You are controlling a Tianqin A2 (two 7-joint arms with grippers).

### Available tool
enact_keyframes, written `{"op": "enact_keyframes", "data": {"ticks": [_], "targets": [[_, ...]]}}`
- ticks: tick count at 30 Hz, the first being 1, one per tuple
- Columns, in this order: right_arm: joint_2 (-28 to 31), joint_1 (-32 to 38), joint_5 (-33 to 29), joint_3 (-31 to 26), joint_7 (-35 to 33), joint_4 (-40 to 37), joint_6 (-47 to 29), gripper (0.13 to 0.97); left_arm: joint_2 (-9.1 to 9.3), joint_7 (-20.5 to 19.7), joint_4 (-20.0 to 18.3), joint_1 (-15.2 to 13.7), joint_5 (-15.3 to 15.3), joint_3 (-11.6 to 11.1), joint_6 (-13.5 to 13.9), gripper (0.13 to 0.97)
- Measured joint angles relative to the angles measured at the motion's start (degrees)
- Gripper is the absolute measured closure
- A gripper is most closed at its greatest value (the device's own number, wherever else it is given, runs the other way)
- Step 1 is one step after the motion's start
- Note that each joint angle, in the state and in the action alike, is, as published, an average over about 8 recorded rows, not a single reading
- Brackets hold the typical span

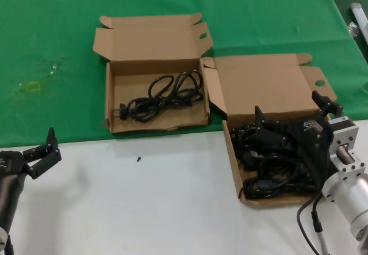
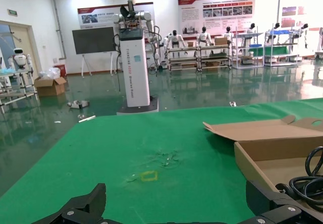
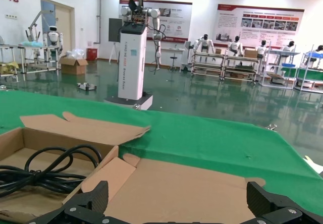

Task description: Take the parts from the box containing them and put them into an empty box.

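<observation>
The box containing the parts (image 1: pixel 259 82) stands at the right with its lid open, and several black coiled cords (image 1: pixel 270 180) lie in it. My right gripper (image 1: pixel 290 114) hangs just above these cords, open and empty. In the right wrist view (image 3: pixel 179 204) only that box's lid (image 3: pixel 202 183) shows between its fingers. The other carton (image 1: pixel 161 122), with a ragged front edge, stands at the left centre and holds one black cord (image 1: pixel 164 94). My left gripper (image 1: pixel 43 151) is open and empty at the near left, well apart from both boxes. The left wrist view (image 2: pixel 176 206) shows it over the green cloth.
Green cloth (image 1: pixel 57 37) covers the far half of the table and white surface (image 1: pixel 144 209) the near half. A small black screw (image 1: pixel 138 159) lies on the white part. A yellow mark (image 1: pixel 31 86) is on the cloth at far left. The right arm's cable (image 1: pixel 310 220) hangs near the front right.
</observation>
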Motion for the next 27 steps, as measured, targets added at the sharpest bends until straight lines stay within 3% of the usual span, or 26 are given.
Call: {"op": "enact_keyframes", "data": {"ticks": [27], "targets": [[0.0,0.0,0.0,0.0,0.0,0.0,0.0,0.129,0.00,0.0,0.0,0.0,0.0,0.0,0.0,0.132]]}}
